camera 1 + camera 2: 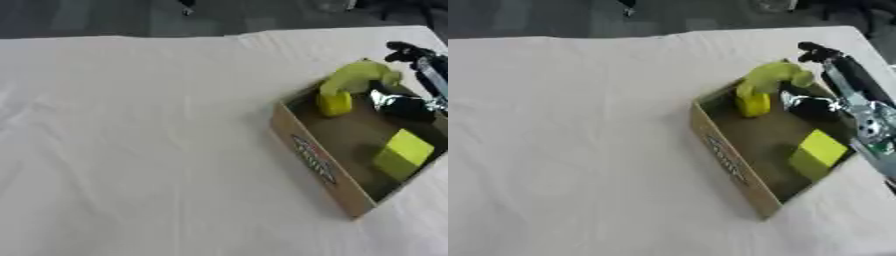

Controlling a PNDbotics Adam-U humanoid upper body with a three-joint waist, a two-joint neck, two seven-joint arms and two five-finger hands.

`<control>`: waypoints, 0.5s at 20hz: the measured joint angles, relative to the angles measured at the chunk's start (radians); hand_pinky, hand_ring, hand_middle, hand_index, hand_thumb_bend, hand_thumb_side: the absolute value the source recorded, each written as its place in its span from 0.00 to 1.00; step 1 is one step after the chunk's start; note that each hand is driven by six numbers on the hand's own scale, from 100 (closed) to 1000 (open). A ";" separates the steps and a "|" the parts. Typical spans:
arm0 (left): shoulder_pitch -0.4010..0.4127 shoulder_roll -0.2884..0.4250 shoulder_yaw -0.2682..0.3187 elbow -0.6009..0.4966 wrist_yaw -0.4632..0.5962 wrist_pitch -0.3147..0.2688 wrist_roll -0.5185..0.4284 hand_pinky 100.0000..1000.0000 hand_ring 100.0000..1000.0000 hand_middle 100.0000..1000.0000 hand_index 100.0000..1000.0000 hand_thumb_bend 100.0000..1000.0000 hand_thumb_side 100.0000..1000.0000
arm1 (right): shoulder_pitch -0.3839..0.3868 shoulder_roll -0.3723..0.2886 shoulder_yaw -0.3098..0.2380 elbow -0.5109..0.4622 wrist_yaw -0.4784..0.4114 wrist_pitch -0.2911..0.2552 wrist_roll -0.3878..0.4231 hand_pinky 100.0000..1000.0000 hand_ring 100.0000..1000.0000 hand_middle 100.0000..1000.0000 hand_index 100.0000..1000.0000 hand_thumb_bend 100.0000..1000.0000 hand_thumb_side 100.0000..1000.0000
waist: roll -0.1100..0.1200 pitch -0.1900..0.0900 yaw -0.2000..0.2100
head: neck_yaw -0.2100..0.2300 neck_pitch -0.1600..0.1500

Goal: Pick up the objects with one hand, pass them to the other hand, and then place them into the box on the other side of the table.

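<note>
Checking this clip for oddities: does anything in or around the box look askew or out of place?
Nothing spilled or damaged. The cardboard box sits askew to the table edges, and the curved yellow-green object rests on a small yellow piece rather than lying flat like the yellow-green block.

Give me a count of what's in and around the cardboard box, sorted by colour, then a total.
Yellow-green: 2, a block lying in the box and a curved piece at its far end.
Yellow: 1, a small piece under the curved one.
Black and silver: 1, the robot's right hand open over the box.
Total: 4, plus the box.
</note>
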 measured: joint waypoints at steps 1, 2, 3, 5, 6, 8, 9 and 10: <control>0.001 0.000 0.001 0.000 -0.002 0.001 0.001 0.60 0.63 0.60 0.77 0.79 0.44 | 0.000 0.002 0.000 0.005 0.020 0.002 0.009 0.95 1.00 0.88 1.00 0.17 0.22 | 0.000 0.000 0.000 | 0.000 0.000; 0.002 0.000 0.003 0.000 -0.004 0.003 0.003 0.60 0.63 0.60 0.77 0.79 0.44 | 0.002 0.005 -0.001 0.009 0.038 0.004 0.017 0.96 1.00 0.90 1.00 0.20 0.25 | 0.000 0.000 0.000 | 0.000 0.000; 0.003 0.000 0.006 0.000 -0.005 0.004 0.004 0.60 0.63 0.60 0.77 0.79 0.44 | 0.005 0.007 -0.003 0.011 0.054 0.006 0.024 0.96 1.00 0.90 1.00 0.20 0.25 | 0.000 0.000 0.000 | 0.000 0.000; 0.006 0.000 0.007 0.000 -0.006 0.006 0.006 0.60 0.63 0.60 0.77 0.79 0.44 | 0.009 0.008 -0.007 0.013 0.080 0.010 0.033 0.96 1.00 0.90 1.00 0.21 0.26 | 0.000 0.000 0.000 | 0.000 0.000; 0.007 0.000 0.008 0.000 -0.006 0.007 0.007 0.60 0.63 0.60 0.77 0.79 0.44 | 0.009 0.009 -0.008 0.013 0.089 0.012 0.036 0.96 1.00 0.90 1.00 0.22 0.26 | 0.000 0.000 0.000 | 0.000 0.000; 0.007 0.000 0.009 0.000 -0.006 0.008 0.008 0.60 0.63 0.60 0.77 0.79 0.44 | 0.012 0.012 -0.012 0.013 0.101 0.016 0.040 0.96 1.00 0.90 1.00 0.21 0.25 | 0.000 0.000 0.000 | 0.000 0.000; 0.007 0.000 0.010 0.000 -0.007 0.008 0.009 0.60 0.63 0.60 0.77 0.79 0.44 | 0.014 0.014 -0.013 0.012 0.103 0.017 0.040 0.97 1.00 0.90 1.00 0.17 0.20 | 0.001 0.000 -0.001 | 0.000 0.000; 0.007 0.000 0.011 0.000 -0.008 0.009 0.009 0.60 0.63 0.60 0.77 0.79 0.44 | 0.015 0.015 -0.014 0.009 0.104 0.018 0.038 0.97 1.00 0.90 1.00 0.06 0.11 | 0.001 0.000 -0.002 | 0.001 0.000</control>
